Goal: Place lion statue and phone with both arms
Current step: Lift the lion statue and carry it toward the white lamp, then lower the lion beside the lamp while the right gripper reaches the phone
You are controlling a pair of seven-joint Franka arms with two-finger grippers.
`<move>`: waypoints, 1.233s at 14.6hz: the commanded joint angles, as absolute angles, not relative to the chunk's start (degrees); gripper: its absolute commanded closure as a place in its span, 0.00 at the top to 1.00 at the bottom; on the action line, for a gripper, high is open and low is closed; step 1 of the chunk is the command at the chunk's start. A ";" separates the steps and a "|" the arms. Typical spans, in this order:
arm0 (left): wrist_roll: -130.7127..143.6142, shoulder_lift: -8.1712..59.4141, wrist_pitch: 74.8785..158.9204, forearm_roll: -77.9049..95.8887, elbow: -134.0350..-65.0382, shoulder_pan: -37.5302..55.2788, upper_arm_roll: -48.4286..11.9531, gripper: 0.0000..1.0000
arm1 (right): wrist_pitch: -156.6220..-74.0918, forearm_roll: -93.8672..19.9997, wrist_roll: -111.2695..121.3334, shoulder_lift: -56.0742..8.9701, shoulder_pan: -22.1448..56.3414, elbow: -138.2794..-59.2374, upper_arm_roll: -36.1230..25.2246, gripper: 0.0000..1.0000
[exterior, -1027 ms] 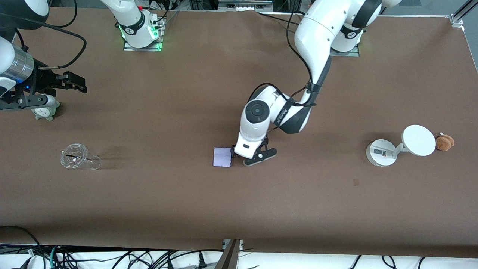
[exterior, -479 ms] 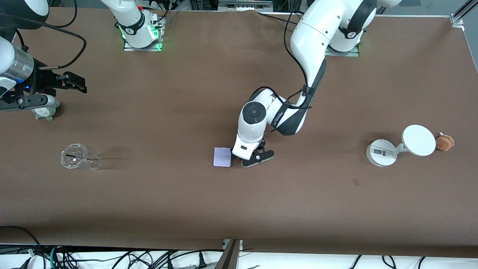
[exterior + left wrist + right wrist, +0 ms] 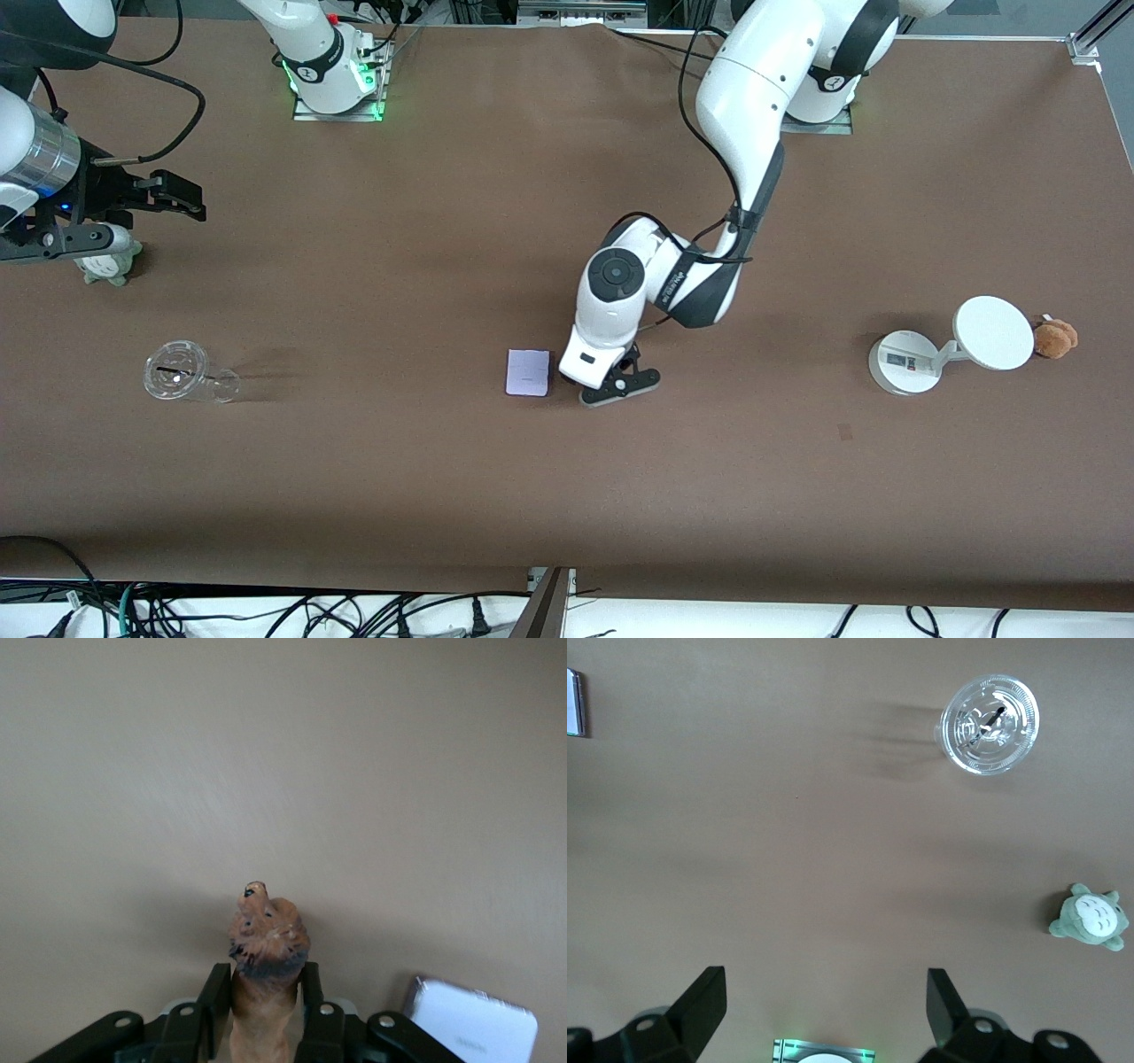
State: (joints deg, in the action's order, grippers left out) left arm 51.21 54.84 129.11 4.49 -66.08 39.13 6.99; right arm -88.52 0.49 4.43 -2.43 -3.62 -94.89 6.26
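Just 1 lion statue (image 3: 266, 943), 1 phone (image 3: 528, 372).

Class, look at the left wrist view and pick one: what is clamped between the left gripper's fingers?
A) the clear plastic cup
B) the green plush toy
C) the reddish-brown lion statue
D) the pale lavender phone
C: in the left wrist view the left gripper has its fingers closed on the lion statue, while the phone lies flat on the table beside it.
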 commanded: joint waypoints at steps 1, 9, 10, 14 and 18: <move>42.39 45.73 123.34 3.96 -73.11 34.30 6.77 0.00 | -88.07 -0.70 3.78 -2.81 -3.78 -93.26 6.94 1.00; 13.84 27.97 125.05 2.39 -96.90 19.53 6.77 0.00 | -94.20 -2.55 -3.41 -8.25 3.94 -91.58 7.21 1.00; 12.49 26.30 128.98 1.50 -101.73 18.55 6.77 0.00 | -96.31 -2.55 -6.39 -9.65 5.43 -91.58 7.21 1.00; 12.13 24.96 143.50 1.32 -113.71 16.36 6.77 0.00 | -103.51 -1.76 -14.66 -16.24 12.55 -91.50 7.12 1.00; 9.23 27.85 149.75 1.32 -115.49 13.72 6.77 0.00 | -112.13 -1.76 -22.14 -22.92 17.13 -90.36 7.12 1.00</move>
State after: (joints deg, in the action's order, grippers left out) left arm 11.42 28.13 147.09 2.32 -113.90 15.62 7.47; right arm -109.82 -1.80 -18.84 -19.04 15.17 -93.20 7.47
